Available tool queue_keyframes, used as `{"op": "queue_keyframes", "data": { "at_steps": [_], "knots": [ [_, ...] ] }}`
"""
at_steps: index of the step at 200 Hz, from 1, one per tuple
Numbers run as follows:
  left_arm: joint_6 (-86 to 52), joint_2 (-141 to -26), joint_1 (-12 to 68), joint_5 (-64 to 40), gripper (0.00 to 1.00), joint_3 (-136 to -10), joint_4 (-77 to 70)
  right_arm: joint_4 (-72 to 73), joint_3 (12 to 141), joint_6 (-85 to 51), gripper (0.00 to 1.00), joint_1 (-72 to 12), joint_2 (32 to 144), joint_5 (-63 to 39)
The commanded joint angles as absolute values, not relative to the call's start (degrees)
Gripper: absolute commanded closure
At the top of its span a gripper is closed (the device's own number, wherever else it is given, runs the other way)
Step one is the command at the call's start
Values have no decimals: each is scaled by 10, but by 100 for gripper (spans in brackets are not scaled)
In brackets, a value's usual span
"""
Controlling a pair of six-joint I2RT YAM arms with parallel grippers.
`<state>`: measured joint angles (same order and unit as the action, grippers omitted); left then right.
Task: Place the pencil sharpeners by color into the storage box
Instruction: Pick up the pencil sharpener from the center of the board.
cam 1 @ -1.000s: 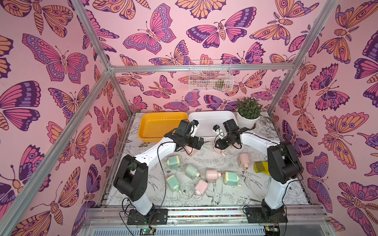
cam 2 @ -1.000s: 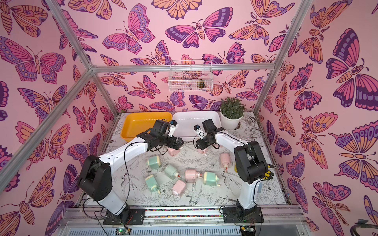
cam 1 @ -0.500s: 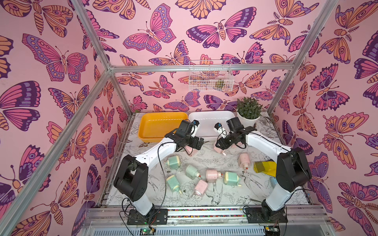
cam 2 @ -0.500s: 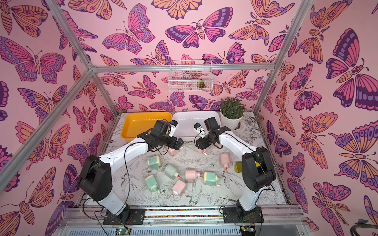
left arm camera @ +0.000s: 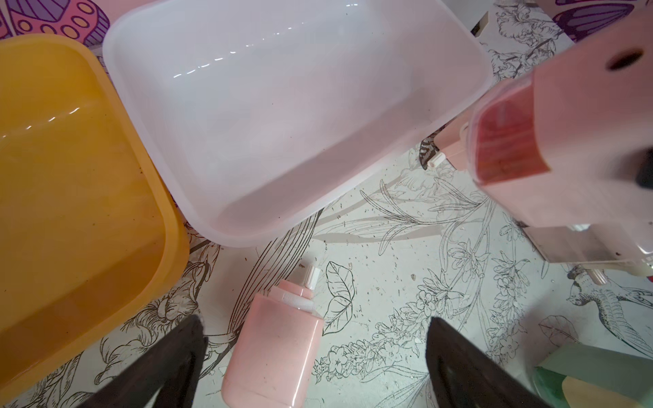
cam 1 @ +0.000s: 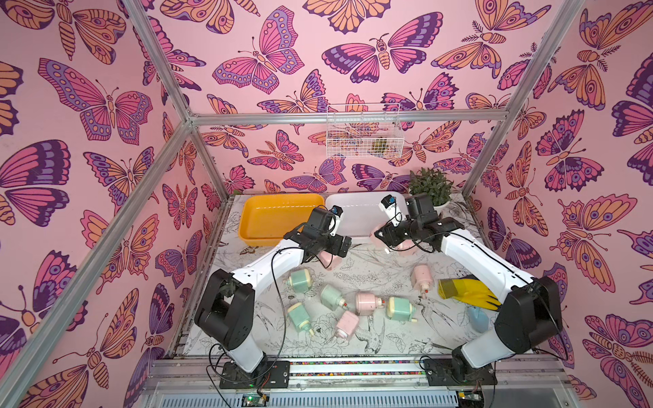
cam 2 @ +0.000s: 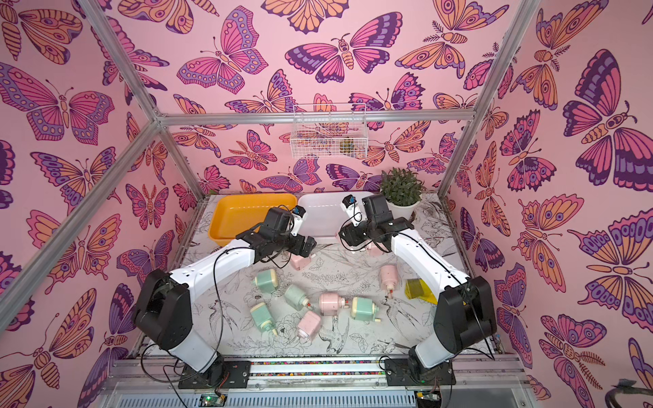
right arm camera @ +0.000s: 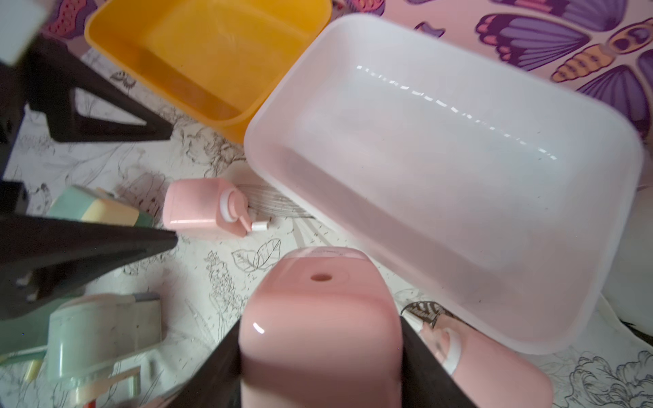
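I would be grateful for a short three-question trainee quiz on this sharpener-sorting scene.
1. True or false: the white box already holds a sharpener.
2. What colour is the sharpener gripped by the right claw? A) mint green B) pink C) yellow
3. Fill in: the left claw is ____ above a pink sharpener lying on the table.

Key
1. False: both the white box and the orange box are empty.
2. B, pink; the jaws clamp its two sides beside the white box.
3. Open; its fingers stand apart on either side, touching nothing.
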<state>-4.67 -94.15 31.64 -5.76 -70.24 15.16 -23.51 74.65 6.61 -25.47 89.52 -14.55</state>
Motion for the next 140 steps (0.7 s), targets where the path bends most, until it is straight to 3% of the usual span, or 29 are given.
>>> {"op": "queue_keyframes", "data": {
  "at_steps": [1,54,140],
  "knots": [
    [-61,-921,319,-42,0,-691,141,-192,786,35,100,-241,896,-100],
    [-77,-915,319,-41,0,-682,135,-195,866,20,100,-236,1002,91],
    [-72,-915,320,-55,0,-677,134,-368,1173,-5,100,-210,1252,131]
  ]
}}
